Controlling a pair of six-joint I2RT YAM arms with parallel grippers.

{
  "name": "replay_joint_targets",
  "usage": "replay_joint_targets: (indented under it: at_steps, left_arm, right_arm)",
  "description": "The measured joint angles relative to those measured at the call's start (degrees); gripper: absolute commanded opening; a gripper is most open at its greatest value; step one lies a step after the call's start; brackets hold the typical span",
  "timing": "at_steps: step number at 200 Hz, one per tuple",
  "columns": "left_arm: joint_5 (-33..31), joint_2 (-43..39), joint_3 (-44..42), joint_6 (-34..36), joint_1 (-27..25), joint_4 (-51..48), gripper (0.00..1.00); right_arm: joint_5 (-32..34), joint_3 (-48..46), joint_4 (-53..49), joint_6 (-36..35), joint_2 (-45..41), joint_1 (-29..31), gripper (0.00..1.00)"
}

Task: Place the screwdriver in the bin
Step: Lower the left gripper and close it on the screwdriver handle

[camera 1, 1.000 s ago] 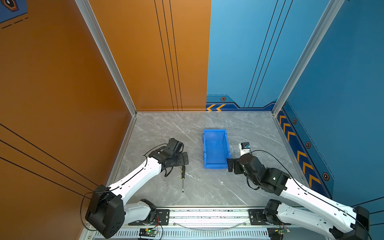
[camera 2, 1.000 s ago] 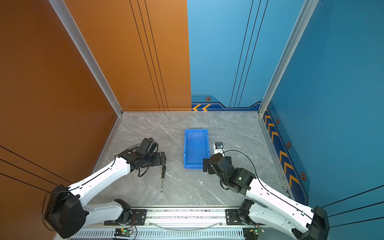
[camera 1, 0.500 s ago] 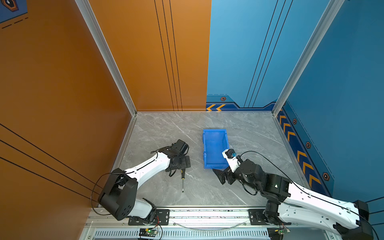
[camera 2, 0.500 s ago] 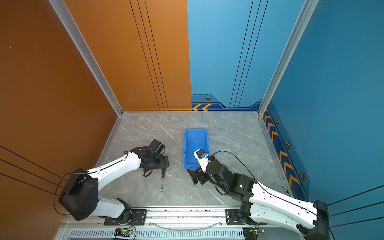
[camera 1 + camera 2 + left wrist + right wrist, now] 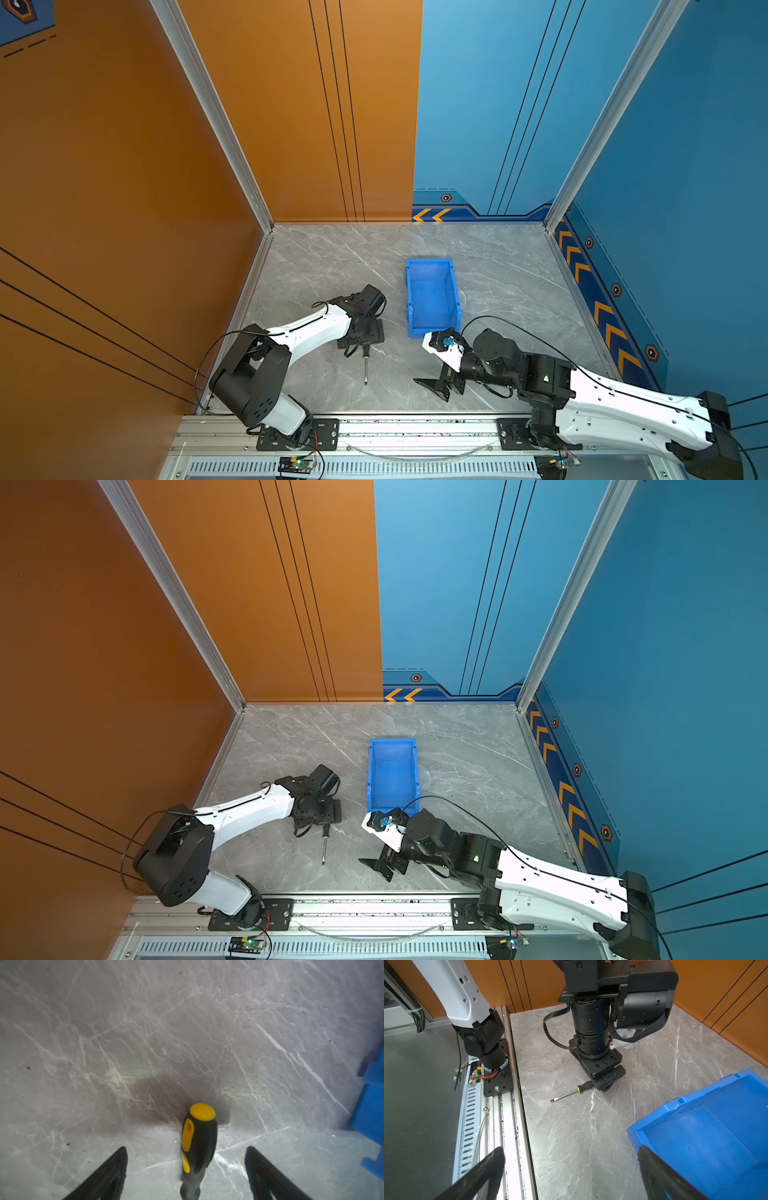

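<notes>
The small screwdriver with a ribbed black-and-yellow handle and a thin silver shaft (image 5: 365, 365) lies flat on the grey marbled counter (image 5: 511, 274). In both top views it is at about 8 o'clock from the bright blue rectangular plastic bin (image 5: 432, 297) and apart from it, with the blade pointing to 6 o'clock and the handle to 12. The left tool (image 5: 186, 1148) is low over the handle, its black fingers (image 5: 112, 1169) spread to either side with bare counter showing between each finger and the handle, so nothing is clamped yet. The right tool (image 5: 570, 1150) is held well above the counter at 6 o'clock of the bin's lowered lip, its jaws wide apart and empty. The screwdriver looks light and rigid, so it should not bend or crush. The ribbed, rubbery-looking handle should give good friction, while the polished shaft is thin, probably slippery, and sits almost flush with the counter. The thick middle of the handle is therefore the place to pinch. Being round, it may roll if one finger touches it first, so both sides should close on it evenly.
</notes>
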Motion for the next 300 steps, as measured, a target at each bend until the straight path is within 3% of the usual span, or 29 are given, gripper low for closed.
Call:
replay_joint_targets:
  at_steps: [112, 197, 300]
  left_arm:
    - [-0.9, 5.1, 1.2, -2.0, -1.9, 0.2, 0.55]
    - [-2.7, 5.6, 1.7, -4.2, -4.0, 0.6, 0.20]
    - [-4.2, 4.2, 1.7, -4.2, -5.3, 0.0, 0.10]
  right_arm:
    - [-1.2, 0.0, 0.0, -0.6, -0.2, -0.9, 1.00]
    - [-1.0, -1.2, -1.3, -0.8, -5.4, -3.1, 1.00]
    - [-0.9, -2.0, -5.7, -0.8, -13.6, -7.6, 1.00]
